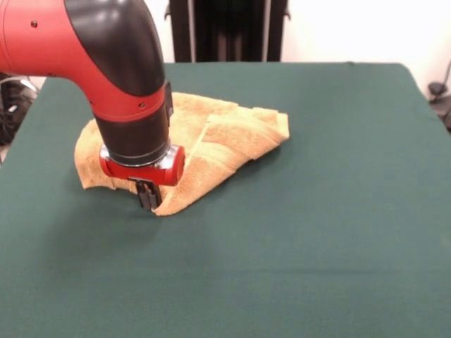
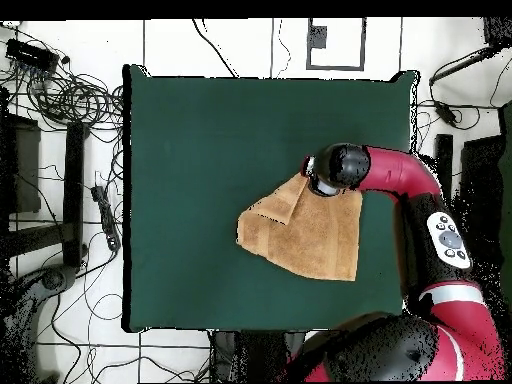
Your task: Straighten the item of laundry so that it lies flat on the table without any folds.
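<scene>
The golden-orange towel (image 1: 218, 141) lies crumpled on the green table (image 1: 317, 225), left of centre, with a folded flap and ridges across its right half. My gripper (image 1: 148, 199) points straight down at the towel's near edge, its dark fingers close together and shut on the cloth just above the table. The edge beside it looks slightly lifted. In the overhead view the towel (image 2: 305, 238) lies right of the middle of the table (image 2: 200, 140), one corner folded over. The gripper (image 2: 317, 185) stands at the towel's top corner, its tips hidden under the wrist.
The red and black arm (image 1: 84, 49) hides the towel's left part in the front view. The pedestal (image 1: 227, 28) stands at the table's far side. Cables and stands (image 2: 70, 100) lie on the floor around the table.
</scene>
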`<state>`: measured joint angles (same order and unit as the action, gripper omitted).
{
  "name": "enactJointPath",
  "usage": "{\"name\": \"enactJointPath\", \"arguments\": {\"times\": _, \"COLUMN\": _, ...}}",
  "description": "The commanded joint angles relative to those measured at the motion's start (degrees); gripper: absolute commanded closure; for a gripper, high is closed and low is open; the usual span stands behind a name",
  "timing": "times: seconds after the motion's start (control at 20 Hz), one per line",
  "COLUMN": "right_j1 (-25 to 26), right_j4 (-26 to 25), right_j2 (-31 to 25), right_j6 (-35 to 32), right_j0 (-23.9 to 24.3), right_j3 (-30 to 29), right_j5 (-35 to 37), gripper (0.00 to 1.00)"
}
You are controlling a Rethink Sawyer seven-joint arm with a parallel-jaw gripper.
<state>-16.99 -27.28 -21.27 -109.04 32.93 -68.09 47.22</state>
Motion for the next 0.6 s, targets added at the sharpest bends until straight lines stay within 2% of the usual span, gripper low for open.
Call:
{"name": "enactJointPath", "arguments": {"times": 0.05, "right_j1": 1.9, "right_j4": -3.5, "right_j2": -4.9, "right_j6": 14.8, "right_j0": -3.7, "right_j3": 0.9, "right_j5": 2.0, "gripper": 0.00}}
{"name": "enactJointPath", "arguments": {"times": 0.4, "right_j1": 1.8, "right_j4": -2.7, "right_j2": -4.6, "right_j6": 13.2, "right_j0": -4.6, "right_j3": 2.5, "right_j5": 3.4, "gripper": 0.00}}
{"name": "enactJointPath", "arguments": {"times": 0.6, "right_j1": 0.1, "right_j4": -2.3, "right_j2": -5.2, "right_j6": 15.9, "right_j0": -5.6, "right_j3": 3.9, "right_j5": 7.5, "gripper": 0.00}}
